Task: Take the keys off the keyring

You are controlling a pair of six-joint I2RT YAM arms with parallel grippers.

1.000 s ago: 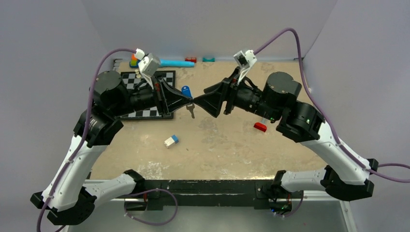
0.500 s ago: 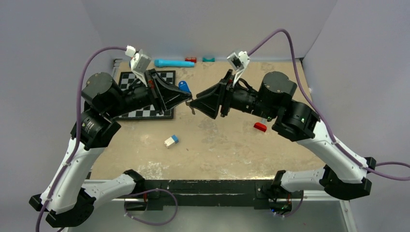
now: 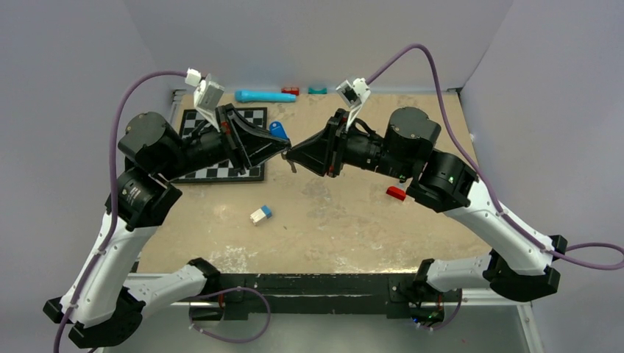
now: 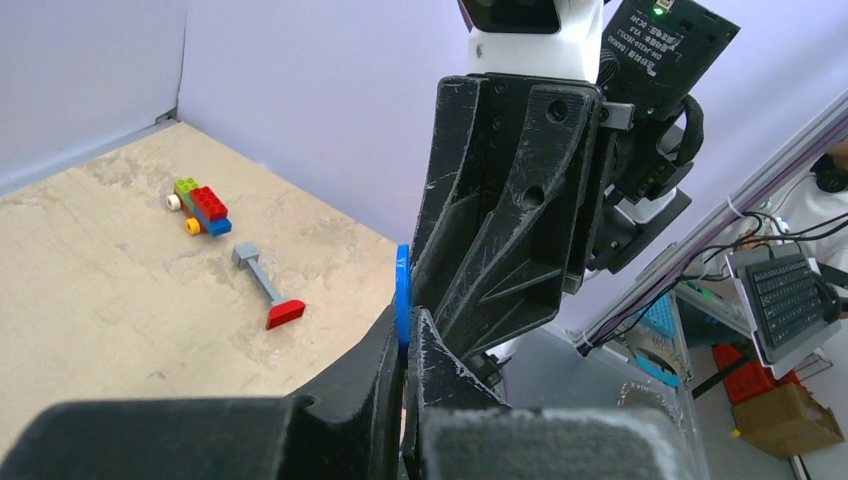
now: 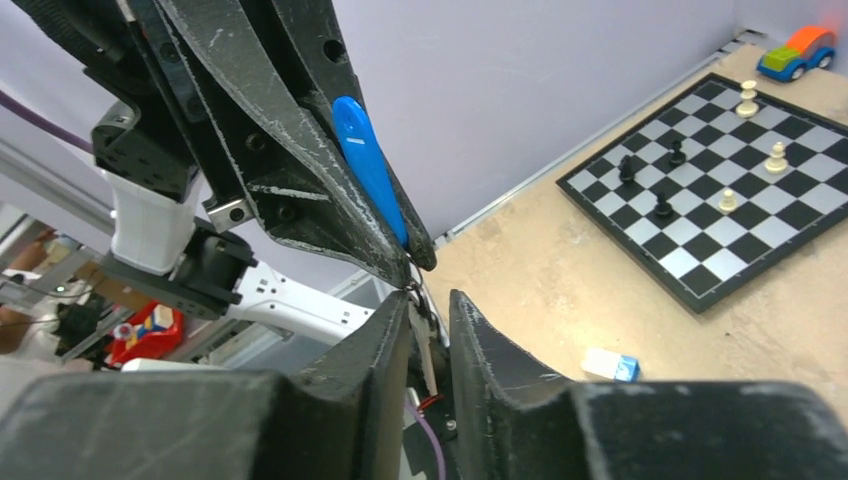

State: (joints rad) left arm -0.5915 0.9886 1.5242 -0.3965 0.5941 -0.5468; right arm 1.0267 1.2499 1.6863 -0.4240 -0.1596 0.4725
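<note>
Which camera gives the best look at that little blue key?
The right wrist view: the blue key shows its head broadside, pinched in the left claw. The left wrist view catches only its thin edge; the top view, a small blue patch.

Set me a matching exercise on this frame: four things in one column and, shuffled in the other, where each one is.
1. blue-headed key
2. white-and-blue block
3. cyan bar
4. chess pieces

A. on the chessboard
B. at the table's far edge, by the back wall
C. alone on the bare tabletop, nearer the arm bases
D. up off the table, at the left gripper

Pairs: 1-D, 2-C, 3-B, 4-A
</note>
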